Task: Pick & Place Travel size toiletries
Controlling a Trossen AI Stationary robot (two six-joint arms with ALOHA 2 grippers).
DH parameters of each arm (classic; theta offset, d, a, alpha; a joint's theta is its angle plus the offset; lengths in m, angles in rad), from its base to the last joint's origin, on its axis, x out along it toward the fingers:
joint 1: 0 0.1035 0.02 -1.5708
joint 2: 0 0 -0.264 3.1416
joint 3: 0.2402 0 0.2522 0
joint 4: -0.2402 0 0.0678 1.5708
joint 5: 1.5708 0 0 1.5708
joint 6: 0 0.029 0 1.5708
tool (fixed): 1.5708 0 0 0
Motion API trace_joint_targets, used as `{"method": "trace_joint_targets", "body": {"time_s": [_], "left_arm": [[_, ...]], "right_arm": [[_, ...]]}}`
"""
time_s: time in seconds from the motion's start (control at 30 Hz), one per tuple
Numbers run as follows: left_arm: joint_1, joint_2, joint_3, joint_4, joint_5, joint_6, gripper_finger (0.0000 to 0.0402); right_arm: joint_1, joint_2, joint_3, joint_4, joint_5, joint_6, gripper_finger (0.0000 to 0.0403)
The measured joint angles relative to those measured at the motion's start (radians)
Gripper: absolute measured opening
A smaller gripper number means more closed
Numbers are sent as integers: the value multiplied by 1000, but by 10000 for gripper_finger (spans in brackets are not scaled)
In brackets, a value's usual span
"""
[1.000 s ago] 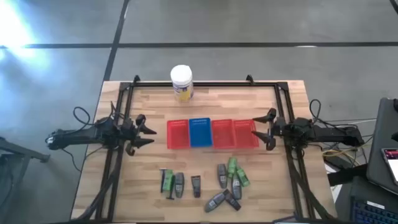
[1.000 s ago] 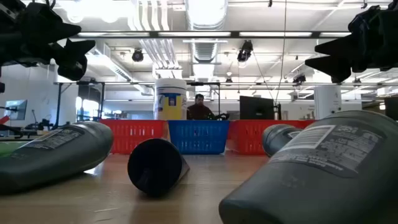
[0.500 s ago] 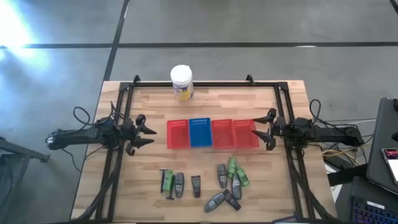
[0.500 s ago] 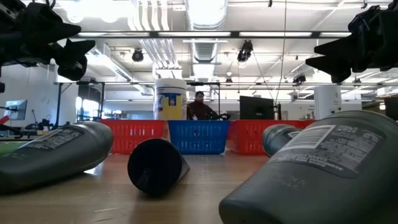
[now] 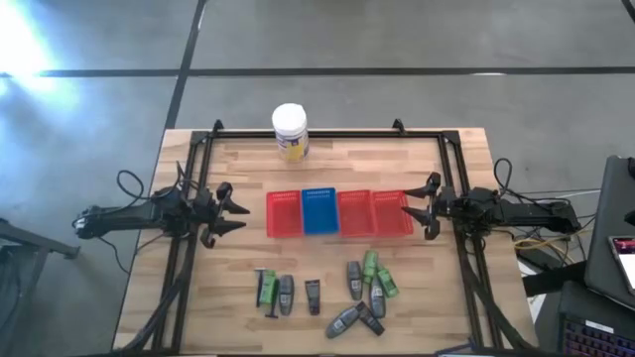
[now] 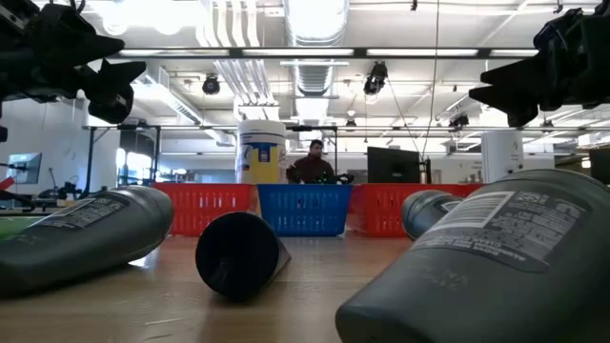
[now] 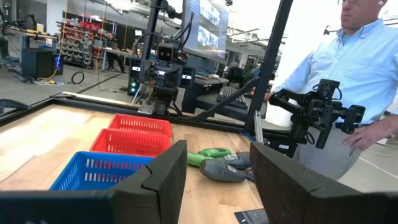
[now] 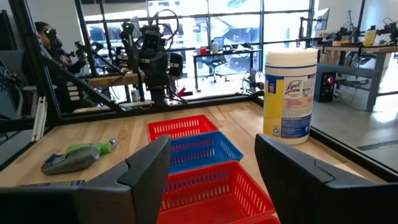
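Note:
The travel size toiletries, grey and green tubes and small bottles, lie flat on the table's near part in two loose groups: a left group [image 5: 281, 293] and a right group [image 5: 365, 292]. The low view shows grey ones close up [image 6: 91, 233]. My left gripper [image 5: 235, 211] hovers open at the table's left side, above the surface, left of the baskets. My right gripper [image 5: 411, 211] hovers open at the right side, beside the rightmost red basket. Neither touches anything. The left wrist view shows a green and a grey tube [image 7: 214, 163] beyond my open fingers.
A row of mesh baskets sits mid-table: red [image 5: 284, 213], blue [image 5: 319, 211], red [image 5: 374, 213], red. A large white jar with a yellow label [image 5: 290, 132] stands at the far edge. A black frame [image 5: 317, 132] borders the table. A person stands beyond the table's near side.

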Motion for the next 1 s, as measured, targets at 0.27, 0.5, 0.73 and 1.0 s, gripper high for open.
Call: {"method": "trace_joint_targets", "body": {"time_s": [0.27,0.5,0.73,1.0], "left_arm": [[0,0,0,0,0,0,181],[0,0,0,0,0,0,182],[0,0,0,0,0,0,182],[0,0,0,0,0,0,181]], "right_arm": [[0,0,0,0,0,0,230],[0,0,0,0,0,0,253],[0,0,0,0,0,0,275],[0,0,0,0,0,0,300]]}}
